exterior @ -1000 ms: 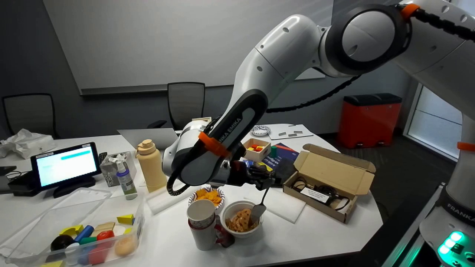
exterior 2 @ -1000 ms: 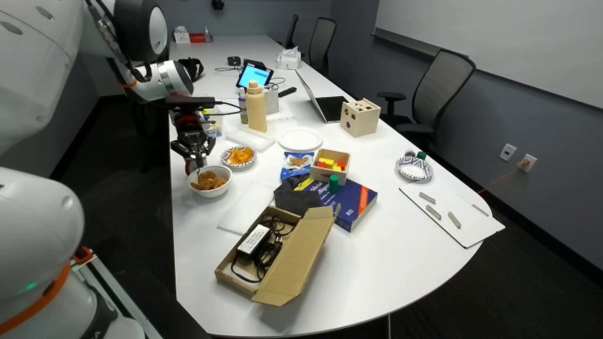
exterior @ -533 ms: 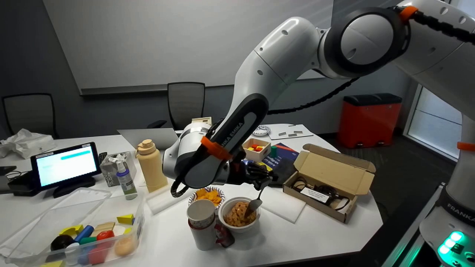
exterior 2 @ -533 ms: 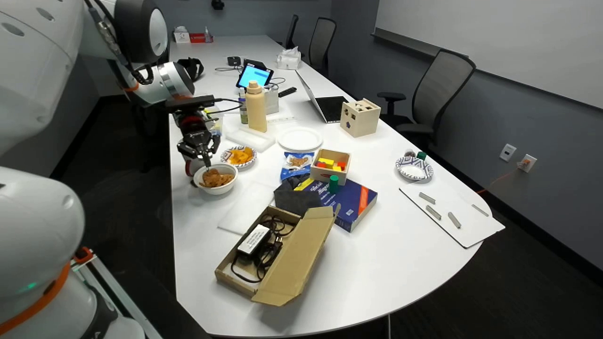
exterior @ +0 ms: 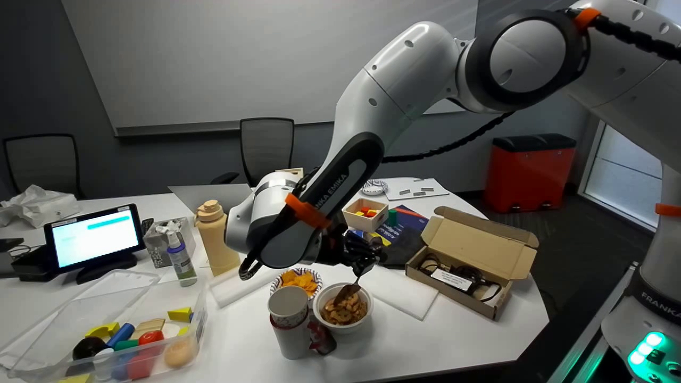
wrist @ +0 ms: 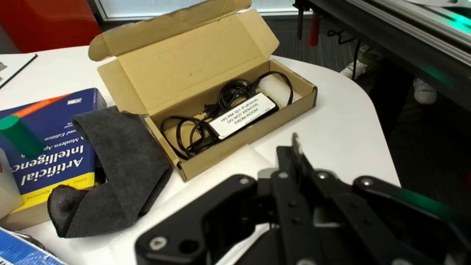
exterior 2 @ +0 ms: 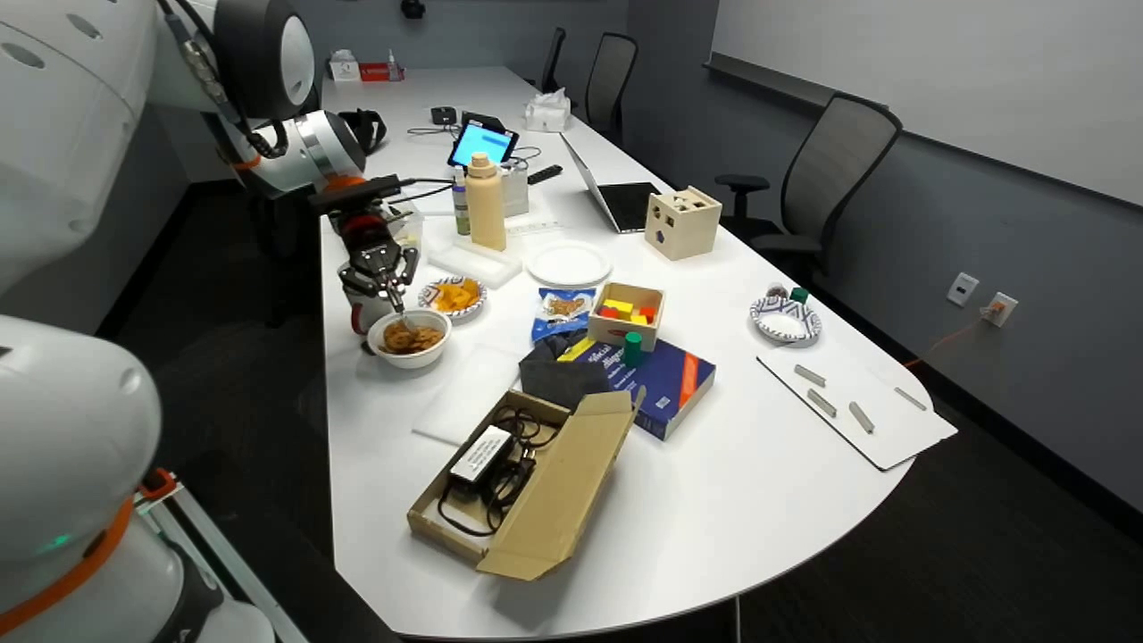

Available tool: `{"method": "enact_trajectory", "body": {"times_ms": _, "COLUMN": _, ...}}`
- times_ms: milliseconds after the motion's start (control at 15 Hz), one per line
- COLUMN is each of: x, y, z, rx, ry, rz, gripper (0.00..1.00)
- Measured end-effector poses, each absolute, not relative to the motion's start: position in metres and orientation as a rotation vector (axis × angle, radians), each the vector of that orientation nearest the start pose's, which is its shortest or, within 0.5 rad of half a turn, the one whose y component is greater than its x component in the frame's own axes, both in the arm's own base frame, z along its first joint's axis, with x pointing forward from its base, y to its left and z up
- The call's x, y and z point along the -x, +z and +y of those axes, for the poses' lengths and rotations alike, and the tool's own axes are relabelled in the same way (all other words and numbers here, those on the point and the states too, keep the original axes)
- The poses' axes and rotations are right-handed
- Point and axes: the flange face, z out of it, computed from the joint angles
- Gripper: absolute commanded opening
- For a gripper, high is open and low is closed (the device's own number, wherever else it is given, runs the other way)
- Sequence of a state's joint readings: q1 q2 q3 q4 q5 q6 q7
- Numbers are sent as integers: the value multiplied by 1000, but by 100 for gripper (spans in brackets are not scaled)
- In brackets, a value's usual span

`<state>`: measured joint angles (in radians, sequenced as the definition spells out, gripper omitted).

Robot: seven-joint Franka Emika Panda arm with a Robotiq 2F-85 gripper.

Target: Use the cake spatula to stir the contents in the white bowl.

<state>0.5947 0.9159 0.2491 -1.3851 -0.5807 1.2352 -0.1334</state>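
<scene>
Spatula point(exterior: 348, 291) slants into the bowl point(exterior: 346, 329) near twelve o'clock in an exterior view, its handle mostly hidden by my fingers point(wrist: 287, 187) clamped on it. I can't tell how deep its tip sits in the food point(exterior: 348, 314). A second ago the blade stood nearer three o'clock.

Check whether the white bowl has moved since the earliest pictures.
Yes: in both exterior views, the white bowl has shifted slightly toward the plate of orange food, which has stayed put.
</scene>
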Motion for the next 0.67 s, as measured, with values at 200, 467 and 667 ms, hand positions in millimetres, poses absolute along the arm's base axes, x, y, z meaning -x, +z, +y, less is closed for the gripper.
{"method": "enact_trajectory", "body": {"times_ms": 200, "x": -468, "y": 149, "z": 395, "rx": -1936, "ry": -998, "rz": 1212, "gripper": 1}}
{"method": "enact_trajectory", "body": {"times_ms": 467, "x": -465, "y": 155, "z": 400, "rx": -1972, "ry": -1032, "rz": 1244, "gripper": 1}}
{"method": "enact_trajectory", "body": {"times_ms": 667, "x": -467, "y": 166, "z": 396, "rx": -1963, "ry": -1088, "rz": 1245, "gripper": 1}}
